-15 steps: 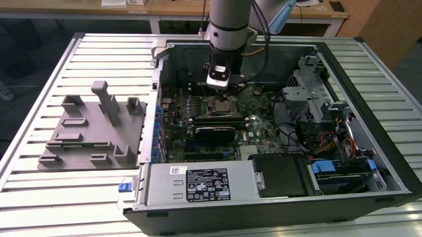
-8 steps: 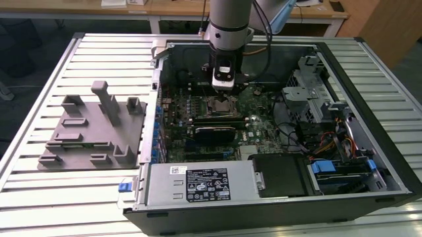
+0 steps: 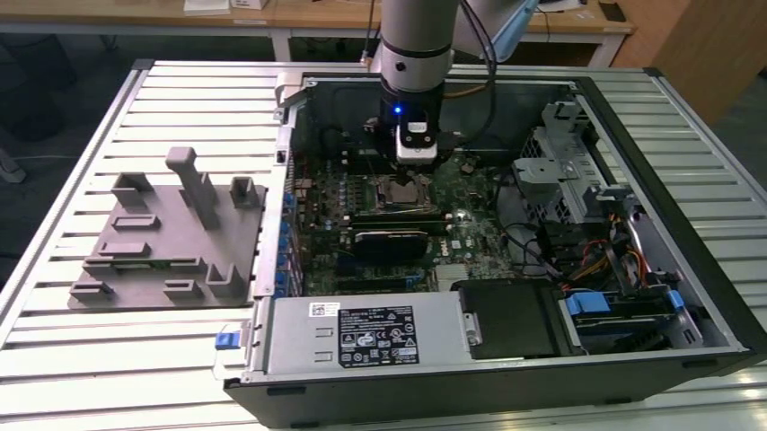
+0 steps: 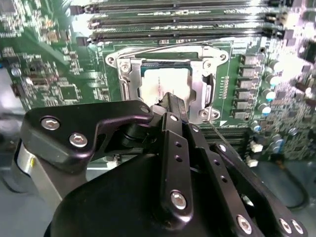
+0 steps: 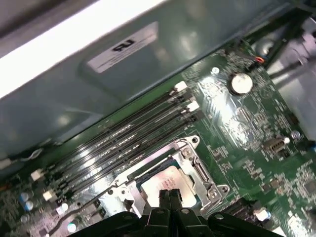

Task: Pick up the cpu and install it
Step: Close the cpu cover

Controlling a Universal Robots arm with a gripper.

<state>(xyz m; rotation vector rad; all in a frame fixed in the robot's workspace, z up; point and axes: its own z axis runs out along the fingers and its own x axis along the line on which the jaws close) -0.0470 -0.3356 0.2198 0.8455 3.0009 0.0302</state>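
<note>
Slatted surface (image 3: 72,359) is carrying an open computer case (image 3: 480,395), grey tray (image 3: 168,233) beside it, wooden desks (image 3: 323,13) behind. Install step underway: tool (image 5: 170,197) is sitting closed, fingertips together, over the cpu (image 5: 169,178) lying in the socket (image 5: 198,164); contact unclear. Next move is calling for a light, level touch, I'd judge.

An open computer case (image 3: 480,391) lies on the slatted metal desk (image 3: 108,359). A grey plastic tray (image 3: 156,251) with upright posts sits at its 9 o'clock. Inside are a green motherboard (image 3: 480,238), a silver power supply (image 3: 359,337) at 6 o'clock and a drive cage (image 3: 563,171) at 3 o'clock.
</note>
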